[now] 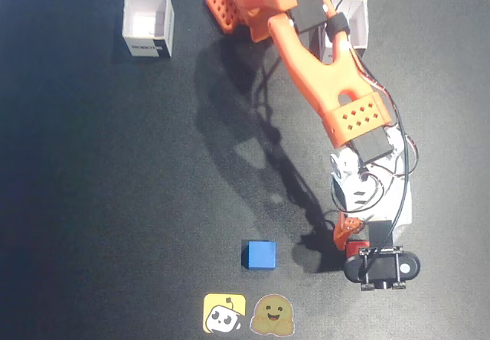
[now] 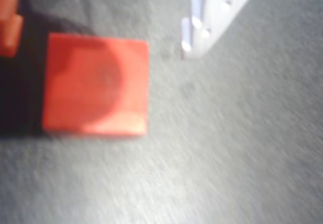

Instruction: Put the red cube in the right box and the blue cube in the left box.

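Orange arm [image 1: 329, 80] stretched low over black table [image 1: 92, 202], jaws around red cube [image 2: 96, 85], one orange finger [image 2: 10, 24] beside it, one white finger [image 2: 212, 12] apart, grip state cannot tell, blue cube [image 1: 259, 254] left of red cube, left box [image 1: 148, 24] and right box [image 1: 348, 22] far behind it.

left box [image 1: 148, 24] label: black print, unreadable | no other text
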